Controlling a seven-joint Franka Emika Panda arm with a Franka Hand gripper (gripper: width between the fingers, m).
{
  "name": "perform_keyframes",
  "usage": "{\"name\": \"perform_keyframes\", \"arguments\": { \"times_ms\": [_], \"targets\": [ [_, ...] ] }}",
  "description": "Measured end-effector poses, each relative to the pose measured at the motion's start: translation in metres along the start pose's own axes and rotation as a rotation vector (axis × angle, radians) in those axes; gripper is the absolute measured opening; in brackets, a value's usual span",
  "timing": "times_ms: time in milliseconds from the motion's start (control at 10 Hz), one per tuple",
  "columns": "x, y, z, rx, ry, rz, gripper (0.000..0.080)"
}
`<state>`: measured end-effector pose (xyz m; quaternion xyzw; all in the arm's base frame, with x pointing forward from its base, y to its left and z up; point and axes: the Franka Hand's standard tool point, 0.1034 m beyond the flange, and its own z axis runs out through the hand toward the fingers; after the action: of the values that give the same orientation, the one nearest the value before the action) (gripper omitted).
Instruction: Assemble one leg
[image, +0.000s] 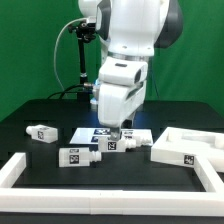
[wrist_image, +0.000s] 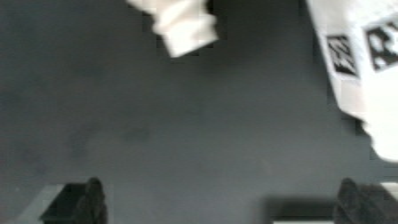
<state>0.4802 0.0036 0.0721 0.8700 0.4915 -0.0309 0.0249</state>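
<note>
Three small white legs with black-and-white tags lie on the black table in the exterior view: one at the left (image: 42, 131), one in front (image: 76, 156), and one in the middle (image: 126, 141). My gripper (image: 118, 129) hangs low over the table just behind the middle leg, touching nothing. In the wrist view the two dark fingers (wrist_image: 80, 201) stand wide apart and the gripper (wrist_image: 222, 205) is open with only bare table between them. A blurred white piece (wrist_image: 183, 28) lies well ahead of the fingers; I cannot tell which part it is.
The marker board (image: 97, 131) lies under the arm and a tagged white leg shows at the right of the wrist view (wrist_image: 356, 55). A larger white tagged block (image: 178, 152) and a white rimmed part (image: 203, 140) lie at the exterior view's right. A white frame (image: 22, 170) borders the front.
</note>
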Motion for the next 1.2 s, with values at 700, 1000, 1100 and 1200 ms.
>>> {"name": "perform_keyframes", "arguments": {
  "times_ms": [700,1000,1100,1200],
  "targets": [
    [0.02,0.006,-0.013,0.05,0.014,0.251,0.0648],
    [0.036,-0.023,-0.004,0.058,0.0,0.62,0.0648],
    [0.053,-0.034,-0.005,0.061,-0.004,0.77,0.0648],
    [0.063,-0.037,-0.005,0.073,0.003,0.785,0.0648]
  ]
}}
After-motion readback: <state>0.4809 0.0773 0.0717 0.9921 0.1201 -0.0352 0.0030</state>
